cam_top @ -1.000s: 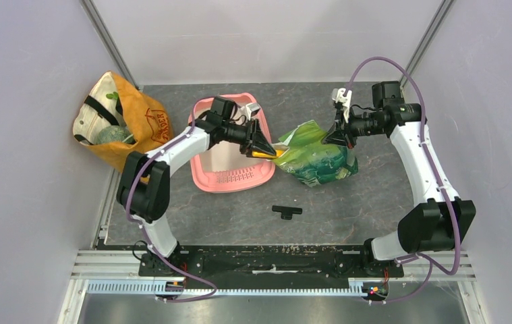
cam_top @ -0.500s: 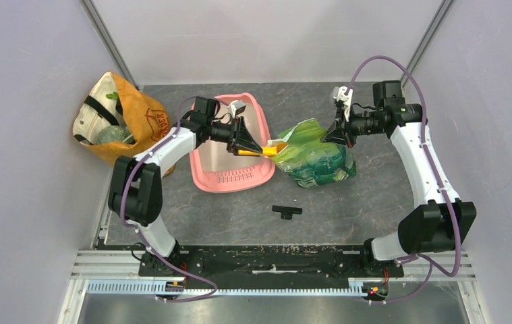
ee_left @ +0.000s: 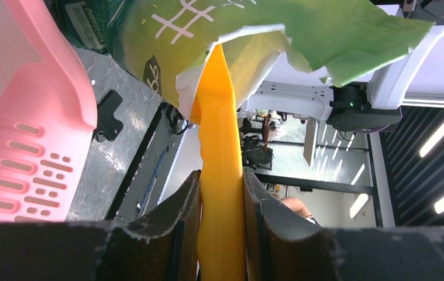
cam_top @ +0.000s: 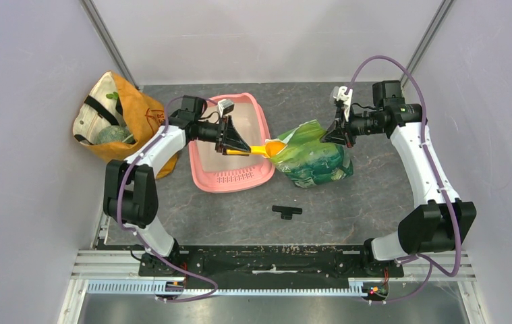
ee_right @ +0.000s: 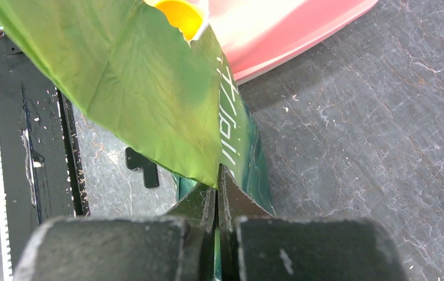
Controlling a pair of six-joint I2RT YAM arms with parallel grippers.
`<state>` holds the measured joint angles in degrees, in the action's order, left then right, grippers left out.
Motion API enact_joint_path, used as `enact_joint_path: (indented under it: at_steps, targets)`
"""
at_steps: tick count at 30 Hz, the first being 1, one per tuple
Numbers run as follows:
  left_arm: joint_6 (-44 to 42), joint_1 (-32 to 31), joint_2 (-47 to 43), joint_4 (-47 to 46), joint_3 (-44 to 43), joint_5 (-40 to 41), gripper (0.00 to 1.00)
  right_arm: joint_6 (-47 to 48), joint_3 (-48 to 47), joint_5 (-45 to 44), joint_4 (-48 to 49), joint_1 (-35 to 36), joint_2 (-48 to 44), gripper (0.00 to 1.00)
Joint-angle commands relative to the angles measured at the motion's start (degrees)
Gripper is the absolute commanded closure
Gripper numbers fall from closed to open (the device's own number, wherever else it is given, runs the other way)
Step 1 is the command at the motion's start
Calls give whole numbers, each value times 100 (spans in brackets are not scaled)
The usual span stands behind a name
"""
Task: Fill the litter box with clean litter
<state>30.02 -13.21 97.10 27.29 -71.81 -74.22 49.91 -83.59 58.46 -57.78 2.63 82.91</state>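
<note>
The pink litter box [cam_top: 239,182] lies at the table's middle, its slotted lip [ee_left: 29,170] toward the arms. My left gripper [cam_top: 241,148] hovers over the box's right side, shut on the handle of an orange scoop [ee_left: 219,117]. The scoop's head [cam_top: 274,147] sits at the torn mouth of the green foil bag [cam_top: 314,162]. My right gripper [cam_top: 337,135] is shut on the bag's upper edge [ee_right: 149,88] and holds it up. In the right wrist view the scoop [ee_right: 178,12] peeks past the bag edge, with the box [ee_right: 278,35] behind. The litter is hidden.
An orange-tan fabric bag [cam_top: 121,118] stands at the far left against the wall. A small black T-shaped piece [cam_top: 287,211] lies on the dark table in front of the box and bag. Walls close in the left, back and right.
My left gripper has drawn back to the left with the scoop, pulling its head from deeper in the bag out to the bag's mouth. The right arm has held still.
</note>
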Motion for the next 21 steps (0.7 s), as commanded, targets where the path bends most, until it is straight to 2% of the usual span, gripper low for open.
enact_joint_path:
  at_steps: [1, 11, 21]
  targets:
    - [-502, 209, -311, 255, -164, -581, 98, 10, -210, 212, 250, -18, -101, 100]
    - [-881, 431, -267, 550, -114, -969, 98, 81, -210, 194, 167, 40, -85, 100]
    - [-430, 294, -102, 567, -726, -1032, 98, -59, -189, 4, 308, 336, -63, 100]
